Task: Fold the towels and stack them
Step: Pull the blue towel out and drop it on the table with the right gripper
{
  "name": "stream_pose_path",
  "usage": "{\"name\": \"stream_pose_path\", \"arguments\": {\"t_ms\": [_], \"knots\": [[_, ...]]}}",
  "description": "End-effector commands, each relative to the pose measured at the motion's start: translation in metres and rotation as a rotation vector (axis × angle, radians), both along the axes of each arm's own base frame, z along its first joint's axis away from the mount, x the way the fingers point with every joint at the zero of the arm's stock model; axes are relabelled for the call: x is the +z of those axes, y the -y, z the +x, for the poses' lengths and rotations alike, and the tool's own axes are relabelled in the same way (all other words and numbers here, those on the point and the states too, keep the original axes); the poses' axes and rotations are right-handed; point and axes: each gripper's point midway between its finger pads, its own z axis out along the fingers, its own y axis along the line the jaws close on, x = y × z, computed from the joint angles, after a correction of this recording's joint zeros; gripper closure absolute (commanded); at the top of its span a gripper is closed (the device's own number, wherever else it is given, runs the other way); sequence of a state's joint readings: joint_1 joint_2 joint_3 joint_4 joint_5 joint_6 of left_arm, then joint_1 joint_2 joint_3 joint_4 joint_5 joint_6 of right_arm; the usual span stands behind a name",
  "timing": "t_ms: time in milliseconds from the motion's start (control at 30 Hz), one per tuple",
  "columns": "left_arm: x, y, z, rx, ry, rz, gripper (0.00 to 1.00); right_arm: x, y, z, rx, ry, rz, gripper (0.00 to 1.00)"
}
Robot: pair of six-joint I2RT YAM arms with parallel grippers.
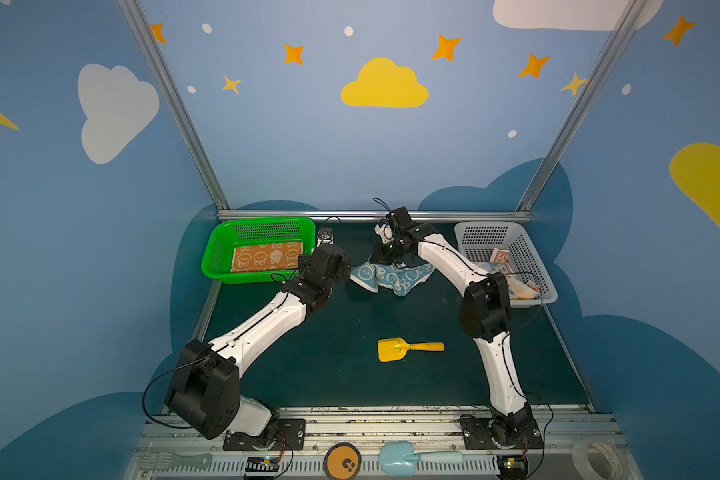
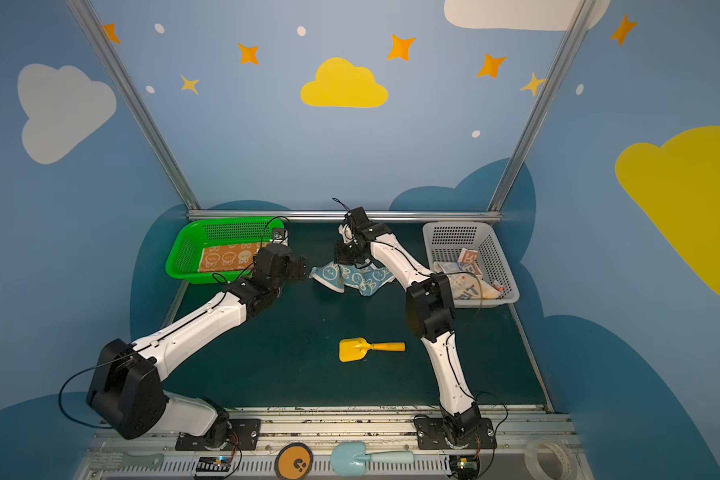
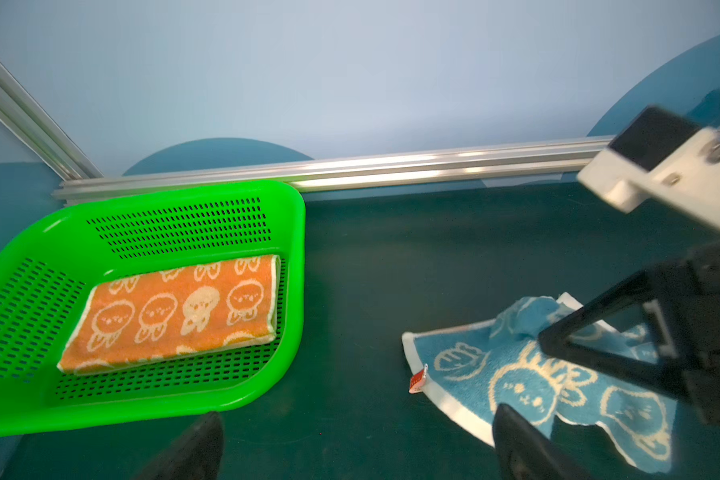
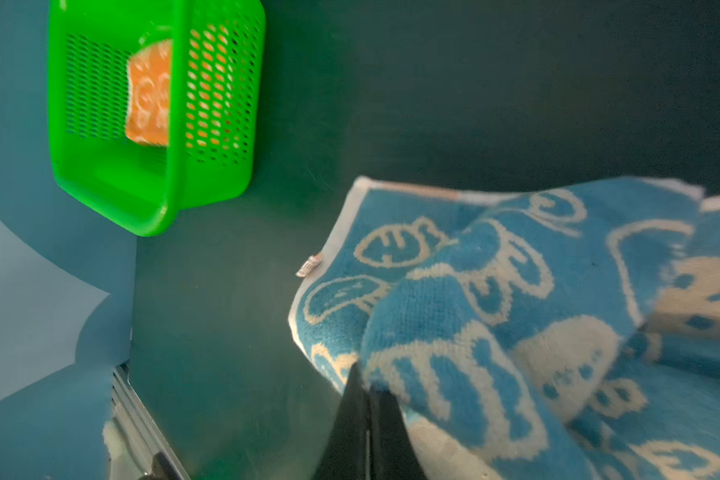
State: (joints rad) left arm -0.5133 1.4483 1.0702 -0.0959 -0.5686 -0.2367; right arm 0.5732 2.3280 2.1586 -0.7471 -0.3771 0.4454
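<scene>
- In both top views the blue towel (image 1: 395, 276) (image 2: 352, 277) lies crumpled on the table (image 1: 329, 365), toward its 12 o'clock end. Its long axis runs roughly 9 to 3 o'clock.
- The right tool (image 4: 366, 419) has its jaws pressed together, pinching a bunched fold near the towel's 12 o'clock edge. That fold is raised and the rest sags on the table.
- The left tool (image 3: 360, 440) is spread wide and holds nothing. The towel starts just beside it at 3 o'clock, and the white-hemmed corner with the small red label (image 3: 417, 378) is the part nearest it.
- My judgement is that the next move depends on this gap. The left tool is the nearer arm to that free corner and needs only a short reach toward 3 o'clock to take it, so the cloth can be spread between both tools.
- The green basket (image 1: 211, 259) sits at 9 o'clock of the left tool with the orange towel (image 1: 265, 257) folded flat inside.
- The white basket (image 1: 485, 237) at 3 o'clock holds the lettered towel (image 1: 501, 259), which is unfolded.
- A yellow shovel (image 1: 395, 349) lies at 6 o'clock, well apart from the cloth, and nothing stands in the left tool's way.
</scene>
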Motion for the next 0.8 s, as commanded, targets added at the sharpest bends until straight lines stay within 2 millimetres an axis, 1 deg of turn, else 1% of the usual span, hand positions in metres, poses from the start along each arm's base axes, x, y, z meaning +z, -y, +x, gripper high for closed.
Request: {"name": "stream_pose_path", "arguments": {"t_ms": [0,100,167,233,300,333,367,433,500,567,633,733,767], "knots": [[0.001,0.001,-0.001,0.009,0.011,-0.054,0.0,0.063,-0.023,-0.013,0.065,0.086,0.093,1.0],[0.006,-0.004,-0.009,0.021,0.029,-0.076,0.0,0.095,-0.028,-0.025,0.093,0.132,0.135,1.0],[0.015,-0.009,-0.016,0.031,0.057,-0.094,0.0,0.119,-0.031,-0.033,0.114,0.149,0.181,1.0],[0.027,-0.014,-0.023,0.035,0.087,-0.113,0.0,0.15,-0.033,-0.043,0.141,0.179,0.241,1.0],[0.038,-0.016,-0.029,0.026,0.116,-0.132,0.0,0.175,-0.033,-0.051,0.158,0.208,0.291,1.0],[0.043,-0.015,-0.032,0.009,0.132,-0.139,0.0,0.187,-0.03,-0.051,0.153,0.226,0.308,1.0],[0.046,-0.014,-0.034,-0.005,0.143,-0.145,0.0,0.192,-0.027,-0.05,0.143,0.237,0.317,1.0],[0.049,-0.013,-0.036,-0.018,0.154,-0.158,0.0,0.203,-0.015,-0.037,0.098,0.263,0.33,1.0],[0.047,-0.012,-0.035,-0.021,0.153,-0.158,0.0,0.203,0.001,-0.015,0.029,0.252,0.34,1.0],[0.041,-0.009,-0.032,-0.025,0.14,-0.154,0.0,0.195,0.016,0.013,-0.037,0.221,0.357,1.0],[0.033,-0.004,-0.028,-0.036,0.116,-0.157,0.0,0.175,0.03,0.045,-0.104,0.191,0.355,1.0],[0.02,0.004,-0.02,-0.049,0.079,-0.157,0.0,0.139,0.046,0.087,-0.177,0.163,0.334,1.0],[0.016,0.007,-0.019,-0.054,0.066,-0.153,0.0,0.131,0.05,0.098,-0.197,0.163,0.33,1.0]]}}
